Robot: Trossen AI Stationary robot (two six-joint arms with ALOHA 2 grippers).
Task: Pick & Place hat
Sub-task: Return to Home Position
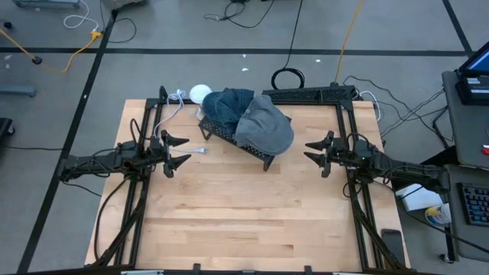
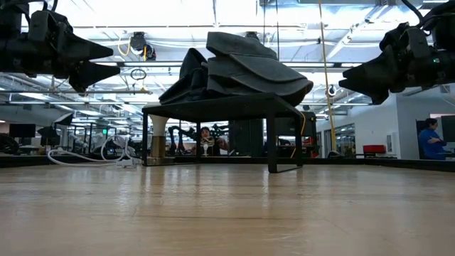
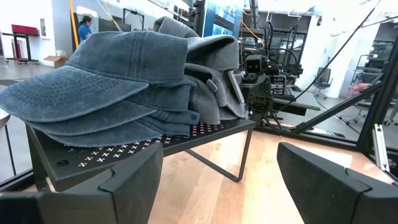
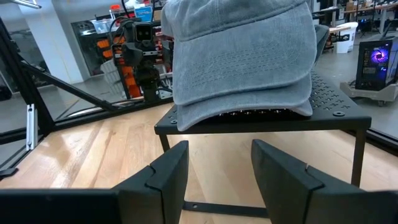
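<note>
- Gray caps [image 1: 256, 122]: washed blue-gray fabric, stacked with their brims nested, lying on top of the shelf; the stack overhangs the shelf's right end
- Shelf [image 1: 218, 134]: black perforated metal on thin legs, standing at the far middle of the table [image 1: 244, 221]
- Left gripper [image 1: 188, 150]: held above the table, left of the shelf and apart from it, arm stretched level and pointing inward; fingers spread, holding nothing
- Right gripper [image 1: 306, 150]: held above the table, right of the shelf and apart from it, facing the left gripper; fingers spread, holding nothing
- White round object [image 1: 200, 93]: just behind the shelf's left end
</note>
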